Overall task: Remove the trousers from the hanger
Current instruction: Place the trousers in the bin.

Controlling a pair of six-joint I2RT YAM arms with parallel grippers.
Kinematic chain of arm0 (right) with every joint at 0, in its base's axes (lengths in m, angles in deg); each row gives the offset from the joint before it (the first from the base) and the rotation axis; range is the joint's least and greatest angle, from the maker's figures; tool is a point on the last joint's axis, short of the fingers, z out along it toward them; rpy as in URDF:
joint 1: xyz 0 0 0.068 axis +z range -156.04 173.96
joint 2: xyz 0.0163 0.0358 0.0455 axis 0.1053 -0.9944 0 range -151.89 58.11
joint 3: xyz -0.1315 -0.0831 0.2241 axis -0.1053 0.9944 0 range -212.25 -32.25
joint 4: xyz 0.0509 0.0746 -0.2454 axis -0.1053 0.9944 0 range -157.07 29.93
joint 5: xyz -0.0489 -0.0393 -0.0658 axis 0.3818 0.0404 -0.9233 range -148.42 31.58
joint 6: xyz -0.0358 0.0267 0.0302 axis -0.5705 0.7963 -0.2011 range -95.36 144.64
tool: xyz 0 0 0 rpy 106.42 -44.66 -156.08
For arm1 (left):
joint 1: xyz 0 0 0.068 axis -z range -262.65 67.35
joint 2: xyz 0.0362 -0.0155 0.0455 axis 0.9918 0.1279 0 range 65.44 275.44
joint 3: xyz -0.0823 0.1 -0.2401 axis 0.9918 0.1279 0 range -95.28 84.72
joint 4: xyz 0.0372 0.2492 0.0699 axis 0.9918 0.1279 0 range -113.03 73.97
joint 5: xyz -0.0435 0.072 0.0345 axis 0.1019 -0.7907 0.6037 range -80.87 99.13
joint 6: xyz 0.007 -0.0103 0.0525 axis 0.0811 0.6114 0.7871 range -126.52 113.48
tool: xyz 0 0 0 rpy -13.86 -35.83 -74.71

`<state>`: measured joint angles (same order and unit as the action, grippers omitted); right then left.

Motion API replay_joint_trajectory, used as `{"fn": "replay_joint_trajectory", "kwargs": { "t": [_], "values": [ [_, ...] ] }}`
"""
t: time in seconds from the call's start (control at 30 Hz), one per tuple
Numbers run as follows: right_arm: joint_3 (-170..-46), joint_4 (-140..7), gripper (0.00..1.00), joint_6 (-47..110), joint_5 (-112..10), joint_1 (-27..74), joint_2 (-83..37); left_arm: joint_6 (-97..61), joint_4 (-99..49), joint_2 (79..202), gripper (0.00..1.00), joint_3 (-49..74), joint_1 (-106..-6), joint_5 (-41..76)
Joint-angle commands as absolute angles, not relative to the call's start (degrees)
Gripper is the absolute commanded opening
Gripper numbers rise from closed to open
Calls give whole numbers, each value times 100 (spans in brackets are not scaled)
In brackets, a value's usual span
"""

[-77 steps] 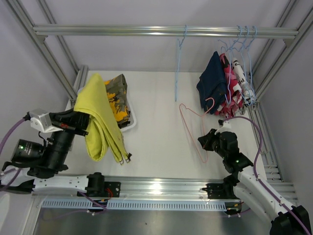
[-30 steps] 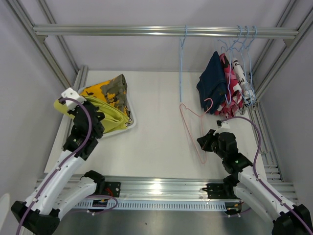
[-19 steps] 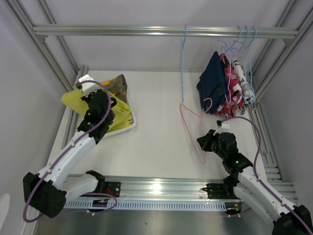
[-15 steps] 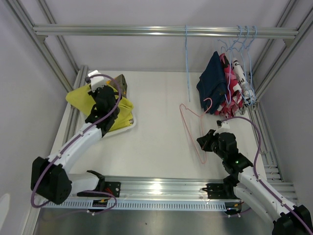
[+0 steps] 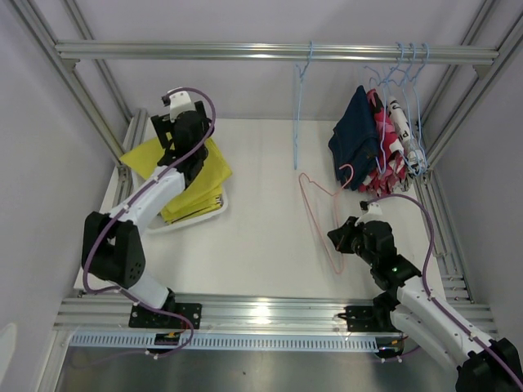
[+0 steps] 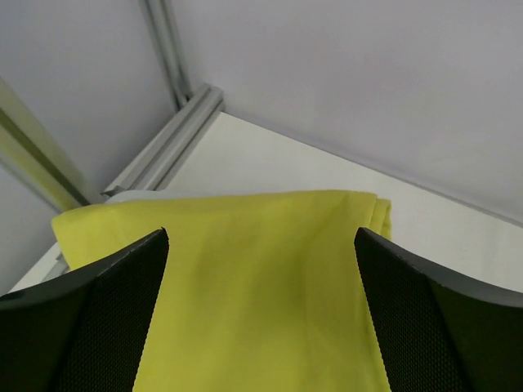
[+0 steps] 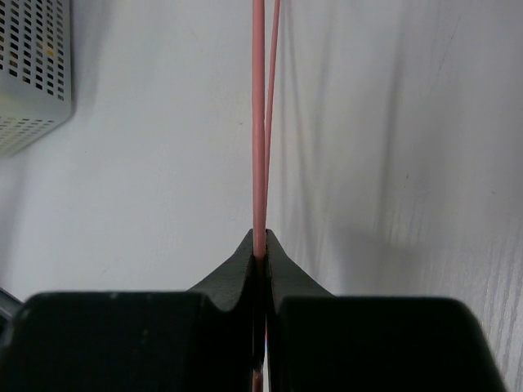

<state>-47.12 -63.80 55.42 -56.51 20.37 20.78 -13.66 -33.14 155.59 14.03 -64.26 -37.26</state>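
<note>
The plain yellow trousers (image 5: 189, 173) lie spread on the white tray (image 5: 206, 219) at the back left. My left gripper (image 5: 173, 143) hovers just above them, open, with yellow cloth (image 6: 245, 327) showing between its fingers (image 6: 98, 310) and nothing held. My right gripper (image 5: 339, 238) is shut on the wire of a bare pink hanger (image 5: 315, 204), which runs straight up from the closed jaws in the right wrist view (image 7: 258, 122). Navy trousers (image 5: 353, 139), pink-red patterned trousers (image 5: 382, 155) and white lettered trousers (image 5: 397, 118) hang on blue hangers at the rail's right end.
A metal rail (image 5: 245, 51) spans the back. One bare blue hanger (image 5: 297, 106) dangles from it, left of the hung clothes. Aluminium frame posts (image 5: 90, 98) close off the left and right sides. The white tray's perforated side shows in the right wrist view.
My left arm swung back and down with the yellow trousers, laid them over the tray and opened its gripper. The bare blue hanger swings slightly. My right arm holds still.
</note>
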Motion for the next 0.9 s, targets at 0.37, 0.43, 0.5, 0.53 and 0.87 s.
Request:
{"fn": "replay_joint_trajectory", "kwargs": {
  "t": [0.37, 0.43, 0.5, 0.53, 0.87],
  "values": [
    [-4728, -6628, 0, 5364, -5728, 2208, 2005, -2400, -1259, 13682, 99, 1273, -6226, -2227],
    [-4719, -6627, 0, 5364, -5728, 2217, 1996, -2524, -1187, 13383, 99, 1625, -6226, -2024],
    [-4719, -6619, 0, 5373, -5719, 2226, 2005, -2594, -1099, 13285, 99, 1774, -6235, -2014],
    [-4728, -6619, 0, 5364, -5710, 2235, 2014, -2647, -1020, 13302, 99, 1923, -6253, -2066],
    [-4666, -6645, 0, 5364, -5693, 2261, 2005, -3543, -475, 14575, 99, 1714, -6981, -1628]
  ]
}}
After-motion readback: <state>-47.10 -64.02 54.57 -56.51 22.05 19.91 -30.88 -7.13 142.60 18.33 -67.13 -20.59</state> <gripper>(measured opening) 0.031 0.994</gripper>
